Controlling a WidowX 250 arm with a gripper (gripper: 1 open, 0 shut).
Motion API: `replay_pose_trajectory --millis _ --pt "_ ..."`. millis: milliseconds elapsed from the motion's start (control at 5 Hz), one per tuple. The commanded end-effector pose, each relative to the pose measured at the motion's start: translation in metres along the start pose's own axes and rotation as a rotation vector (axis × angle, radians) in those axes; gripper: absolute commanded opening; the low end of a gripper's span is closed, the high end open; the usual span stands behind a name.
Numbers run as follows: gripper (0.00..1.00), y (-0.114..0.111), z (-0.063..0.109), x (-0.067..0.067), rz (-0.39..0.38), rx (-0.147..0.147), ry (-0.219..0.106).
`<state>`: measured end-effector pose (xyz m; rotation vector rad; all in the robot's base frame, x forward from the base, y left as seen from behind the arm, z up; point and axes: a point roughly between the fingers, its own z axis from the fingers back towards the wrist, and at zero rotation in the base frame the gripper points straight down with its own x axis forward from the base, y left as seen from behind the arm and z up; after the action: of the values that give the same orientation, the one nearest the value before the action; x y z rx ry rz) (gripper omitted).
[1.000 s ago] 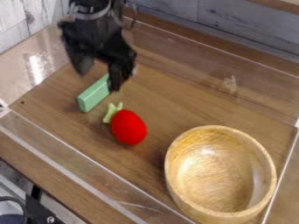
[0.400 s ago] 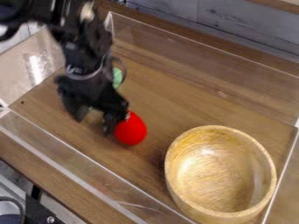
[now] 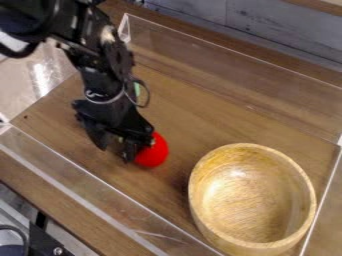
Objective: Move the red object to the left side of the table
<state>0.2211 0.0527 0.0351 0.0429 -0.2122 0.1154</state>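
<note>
One robot arm, black, reaches down from upper left w/ its gripper (image 3: 120, 147) pointing steeply at the table (image 3: 254, 105), a dark brown wood-grain top edged by low clear acrylic walls. Gripper sits low over the red object (image 3: 154, 150), a small matte red toy fruit near the table's middle, slightly toward the front wall. Black fingers (image 3: 102, 137) stand on the fruit's left side and cover part of it; only its right half shows. Jaws look partly apart around the fruit, but can't tell if they press on it or just straddle it, since the gripper body hides the contact. Fruit appears to rest on the tabletop. A green block (image 3: 132, 88) peeks out behind the arm, mostly hidden. At lower right, well apart from the fruit, sits a round light wooden bowl (image 3: 251, 195), upright, w/ nothing visible inside.
</note>
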Motion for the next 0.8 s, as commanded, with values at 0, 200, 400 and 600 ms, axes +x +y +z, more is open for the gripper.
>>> replay_pose_trajectory --millis 0,200,400,600 --pt "0.0 0.002 0.002 0.006 -0.006 0.001 -0.039" --pt "0.0 0.003 0.01 0.002 -0.024 0.014 -0.033" --pt "0.0 0.013 0.025 0.007 0.015 0.043 -0.027" --pt "0.0 0.024 0.048 0.018 0.058 0.067 -0.04"
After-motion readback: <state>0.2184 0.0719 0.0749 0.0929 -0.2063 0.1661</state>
